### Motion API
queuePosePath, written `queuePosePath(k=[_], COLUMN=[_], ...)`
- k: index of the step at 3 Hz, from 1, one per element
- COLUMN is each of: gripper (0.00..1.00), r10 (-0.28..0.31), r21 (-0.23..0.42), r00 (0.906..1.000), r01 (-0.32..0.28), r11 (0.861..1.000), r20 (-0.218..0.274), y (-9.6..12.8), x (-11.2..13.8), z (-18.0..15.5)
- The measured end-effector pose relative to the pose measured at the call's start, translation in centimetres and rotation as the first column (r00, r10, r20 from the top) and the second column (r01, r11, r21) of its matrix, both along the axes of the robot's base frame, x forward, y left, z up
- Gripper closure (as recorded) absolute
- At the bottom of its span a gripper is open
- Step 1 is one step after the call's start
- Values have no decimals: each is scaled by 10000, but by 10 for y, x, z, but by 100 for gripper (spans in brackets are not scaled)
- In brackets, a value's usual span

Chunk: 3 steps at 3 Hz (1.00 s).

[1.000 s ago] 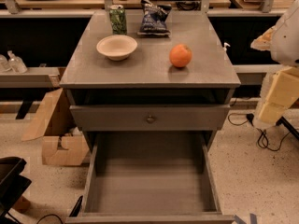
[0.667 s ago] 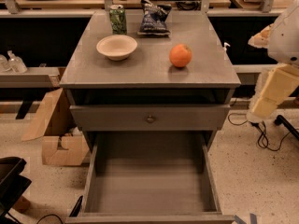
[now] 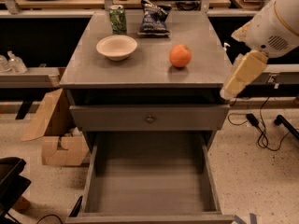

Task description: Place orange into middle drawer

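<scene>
Orange (image 3: pixel 180 56): we see it resting on the surface (image 3: pixel 140 69), right of the bowl (image 3: pixel 117 46).
Middle drawer (image 3: pixel 149 188): we see it pulled open, below the knobbed front (image 3: pixel 187 117).
Claw (image 3: pixel 227 91): we find it beside the surface's right front corner, apart from the orange.

Cream, tapered claw (image 3: pixel 226 93) is seen just off the right front corner of the cabinet top (image 3: pixel 140 69). Up and right of the claw, a fat white rounded shell (image 3: pixel 271 17) can be made out, dotted with a small vent grille (image 3: pixel 279 42).
</scene>
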State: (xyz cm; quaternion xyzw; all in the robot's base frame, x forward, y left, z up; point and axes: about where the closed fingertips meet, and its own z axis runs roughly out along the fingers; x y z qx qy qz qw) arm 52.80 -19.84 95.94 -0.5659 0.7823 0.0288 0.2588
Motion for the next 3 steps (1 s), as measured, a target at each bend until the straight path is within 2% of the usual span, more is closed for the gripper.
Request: queuePosePath(k=[1, 2, 3], gripper=[0, 0, 0], r10=[-110, -44, -59], r21=[932, 1770, 1837], r00=[9998, 9990, 9991], r01=[94, -36, -21], r11=[9956, 9842, 9830], r20=[171, 444, 429], y=[14, 29, 29], x=[36, 70, 73], z=[-10, -19, -22])
